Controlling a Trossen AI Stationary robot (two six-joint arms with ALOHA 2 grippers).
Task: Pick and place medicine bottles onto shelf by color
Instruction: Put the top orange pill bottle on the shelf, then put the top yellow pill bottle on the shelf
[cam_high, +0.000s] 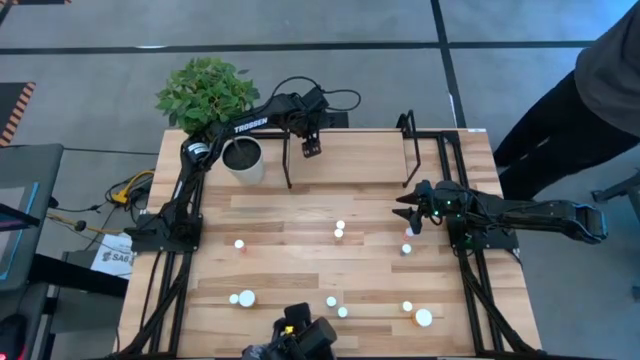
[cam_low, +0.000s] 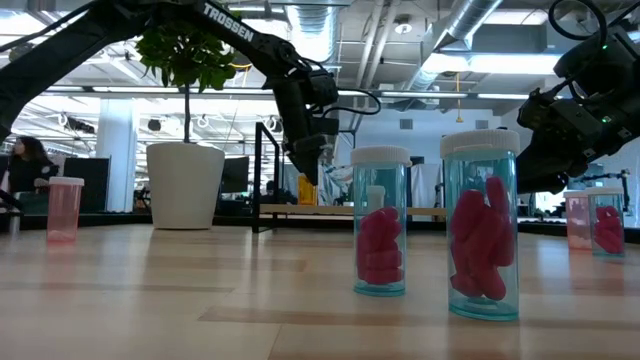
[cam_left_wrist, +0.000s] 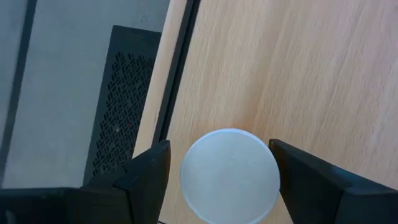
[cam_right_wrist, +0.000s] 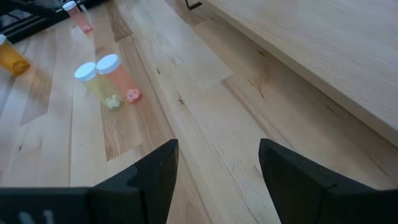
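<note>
Left dark two-finger gripper is positioned over the far-left end of the light wooden shelf board with black metal uprights. In the left wrist view a bottle with a round white cap is seen between the spread fingers, a gap visible on each side, so nothing is gripped. The step is judged to be the release of a bottle just placed on the shelf; a straight lift clear of the cap is called for next, then a reach to another bottle.

Right dark gripper is held near the table's right side, jaws apart and empty. Remaining white-capped medicine bottles are scattered over the plank tabletop; two pink-filled ones stand nearest the low camera
</note>
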